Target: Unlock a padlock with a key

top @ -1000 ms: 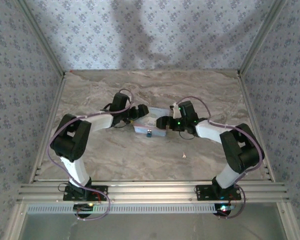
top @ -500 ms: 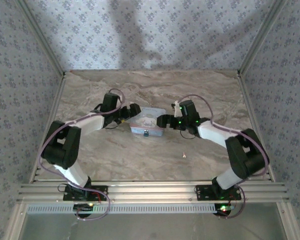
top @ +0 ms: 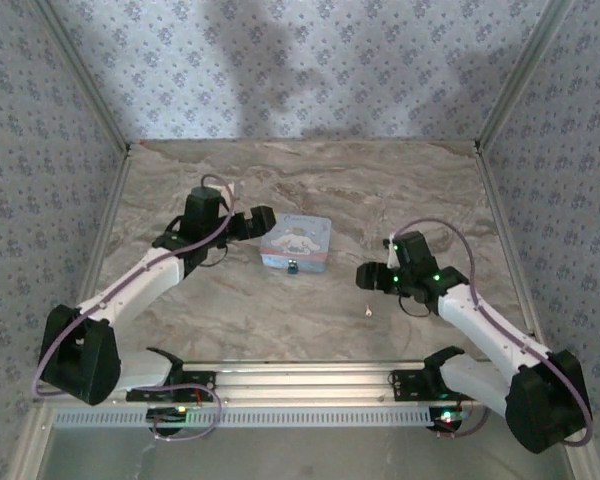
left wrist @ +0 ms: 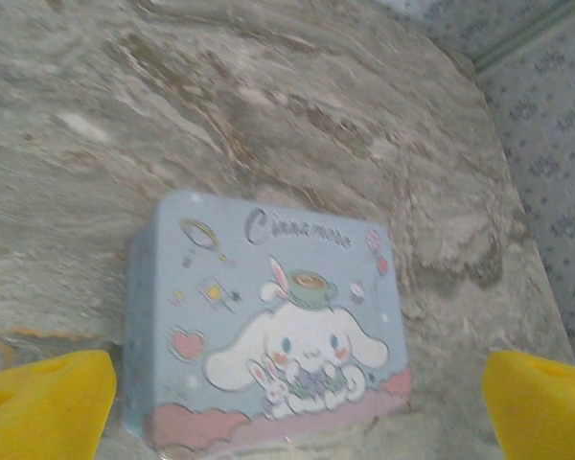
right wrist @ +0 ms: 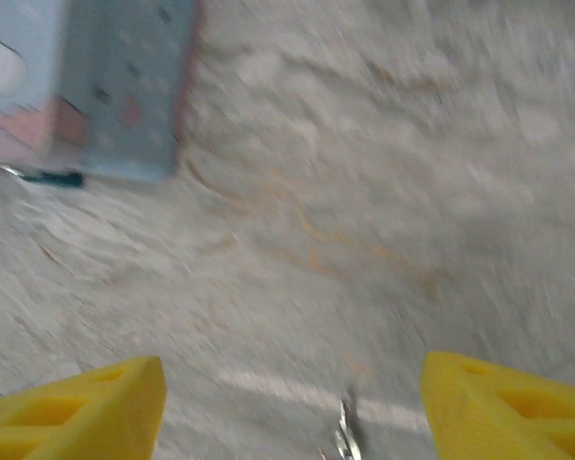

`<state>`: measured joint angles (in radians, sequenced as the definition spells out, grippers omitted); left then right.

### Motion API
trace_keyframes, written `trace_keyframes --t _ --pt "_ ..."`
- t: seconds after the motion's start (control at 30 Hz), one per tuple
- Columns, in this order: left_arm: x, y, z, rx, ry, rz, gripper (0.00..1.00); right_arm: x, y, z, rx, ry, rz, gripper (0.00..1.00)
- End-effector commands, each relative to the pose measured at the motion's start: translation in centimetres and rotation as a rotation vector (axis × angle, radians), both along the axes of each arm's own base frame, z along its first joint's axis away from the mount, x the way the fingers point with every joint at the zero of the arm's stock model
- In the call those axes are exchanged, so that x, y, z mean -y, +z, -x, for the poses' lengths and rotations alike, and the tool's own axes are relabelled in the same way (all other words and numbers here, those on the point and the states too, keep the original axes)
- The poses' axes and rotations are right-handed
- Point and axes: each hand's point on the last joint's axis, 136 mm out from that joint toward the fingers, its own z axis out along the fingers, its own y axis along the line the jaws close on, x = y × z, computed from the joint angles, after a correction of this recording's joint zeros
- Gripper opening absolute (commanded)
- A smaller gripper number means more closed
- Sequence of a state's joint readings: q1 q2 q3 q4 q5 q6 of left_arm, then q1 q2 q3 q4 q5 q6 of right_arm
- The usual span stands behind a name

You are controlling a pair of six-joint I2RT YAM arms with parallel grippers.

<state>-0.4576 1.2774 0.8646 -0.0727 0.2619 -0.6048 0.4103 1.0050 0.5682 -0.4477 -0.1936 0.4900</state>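
The padlock (top: 293, 266) is a tiny blue-teal piece hanging at the front face of the pale blue cartoon tin (top: 296, 243). In the right wrist view the padlock (right wrist: 53, 178) is a dark teal sliver beside the tin's corner (right wrist: 125, 86). The key (top: 367, 311) lies on the marble, a small silvery sliver. My right gripper (top: 365, 277) hovers just beyond the key (right wrist: 345, 436), open, yellow fingers (right wrist: 77, 412) wide apart with nothing between them. My left gripper (top: 260, 222) is open just left of the tin (left wrist: 268, 326), its fingers (left wrist: 38, 402) not touching it.
The marble table (top: 230, 310) is walled on three sides by patterned panels. An aluminium rail (top: 300, 380) runs along the near edge by the arm bases. Bare marble lies between the tin and the rail.
Both grippers have drawn away from the tin. The left one moved a little left. The right one swung right and toward the near edge, ending over the key.
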Motion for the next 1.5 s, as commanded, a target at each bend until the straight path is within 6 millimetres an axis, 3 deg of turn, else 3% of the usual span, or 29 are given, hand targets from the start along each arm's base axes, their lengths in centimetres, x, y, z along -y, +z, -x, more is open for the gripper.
trace_keyframes --t 0.0,0.3,0.87,1.47 --pt "0.8 0.2 1.1 0.027 -0.028 -0.026 0.98 1.4 -2.7 3.3 -0.144 -0.038 0.040 0.67" --pt "1.7 0.2 1.2 0.033 -0.040 -0.016 0.98 0.2 -5.2 4.8 -0.206 -0.036 -0.010 0.53" --pt "1.7 -0.3 1.2 0.015 -0.037 -0.022 0.98 -0.4 -6.2 5.0 -0.226 -0.033 0.017 0.35" --pt "1.7 -0.6 1.3 0.006 -0.037 -0.026 0.98 -0.4 -7.4 5.1 -0.246 -0.036 0.049 0.27"
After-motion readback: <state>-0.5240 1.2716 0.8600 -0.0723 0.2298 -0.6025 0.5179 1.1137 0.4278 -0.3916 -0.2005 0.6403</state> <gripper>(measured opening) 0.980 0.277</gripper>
